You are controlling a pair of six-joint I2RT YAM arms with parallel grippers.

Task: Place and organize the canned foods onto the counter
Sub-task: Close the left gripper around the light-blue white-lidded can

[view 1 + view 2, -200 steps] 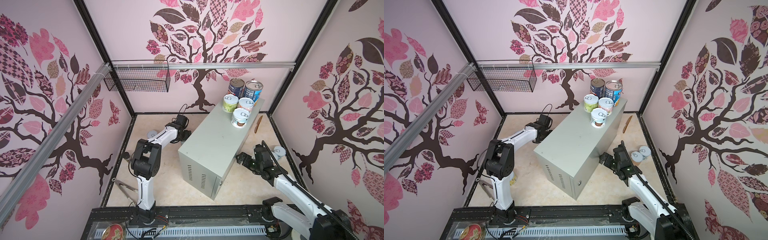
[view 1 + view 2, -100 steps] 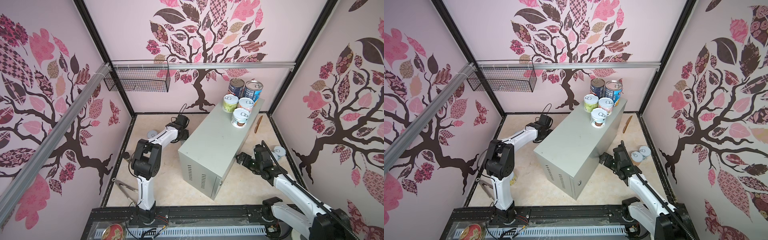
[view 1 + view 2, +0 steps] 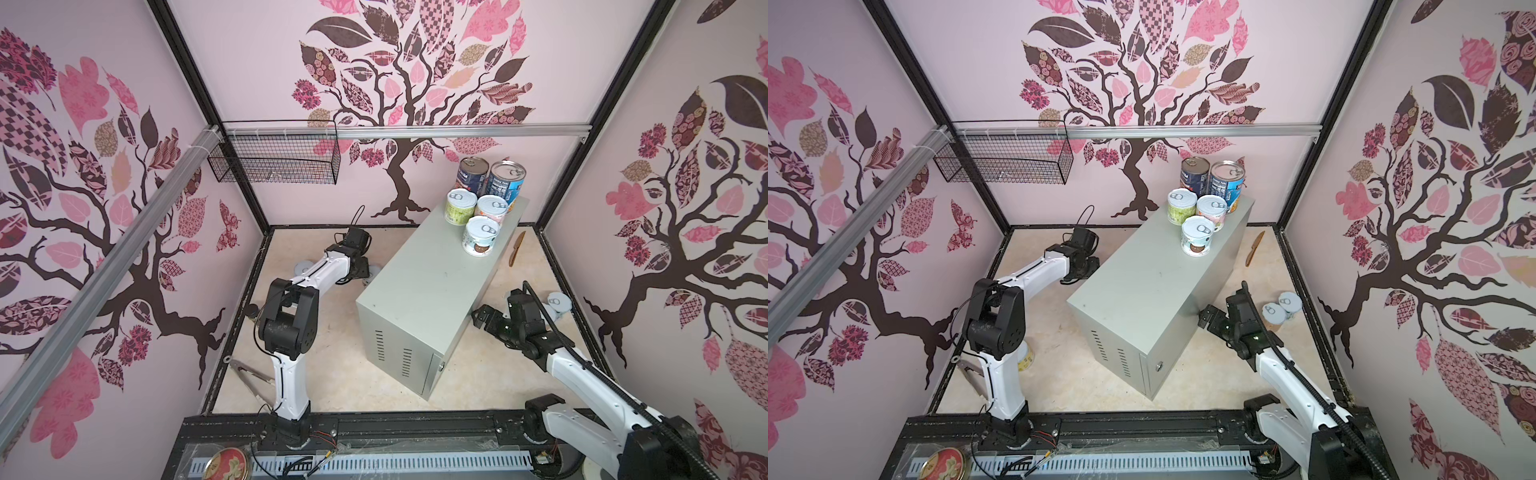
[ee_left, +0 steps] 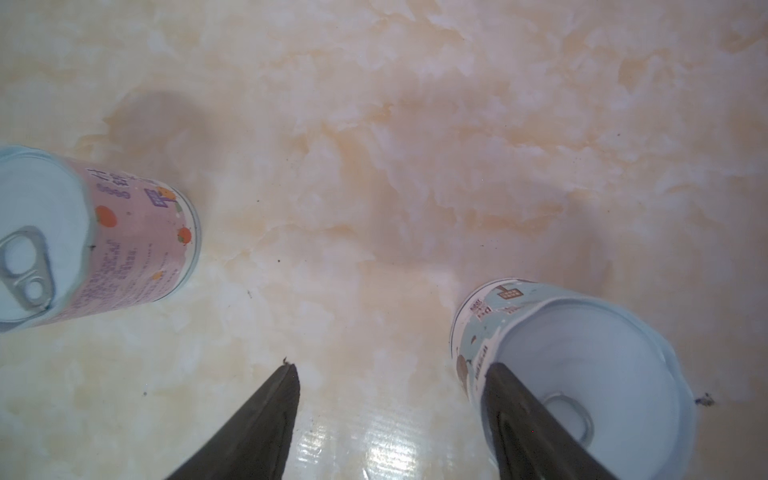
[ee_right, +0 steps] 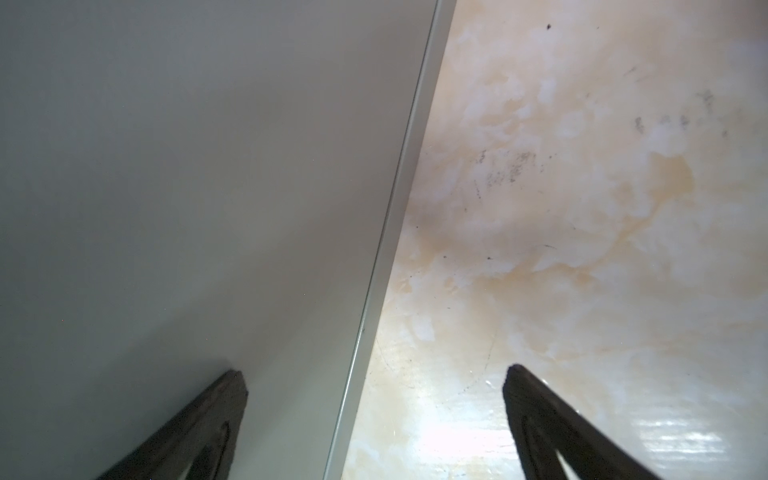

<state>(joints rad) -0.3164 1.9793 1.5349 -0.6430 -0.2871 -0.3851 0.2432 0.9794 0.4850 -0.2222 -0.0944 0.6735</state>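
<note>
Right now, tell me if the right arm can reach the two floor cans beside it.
Probably yes: the two cans stand close behind its wrist, nothing between. But the right gripper faces the counter, fingers open, so it must turn round.

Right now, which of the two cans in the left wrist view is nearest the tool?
The pale blue can, partly covered by the left tool; the pink, fruit-printed can stands clear of it.

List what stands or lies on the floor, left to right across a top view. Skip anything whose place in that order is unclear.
In a top view: metal tongs → yellow-labelled can, half hidden → counter → pair of pale cans.
</note>
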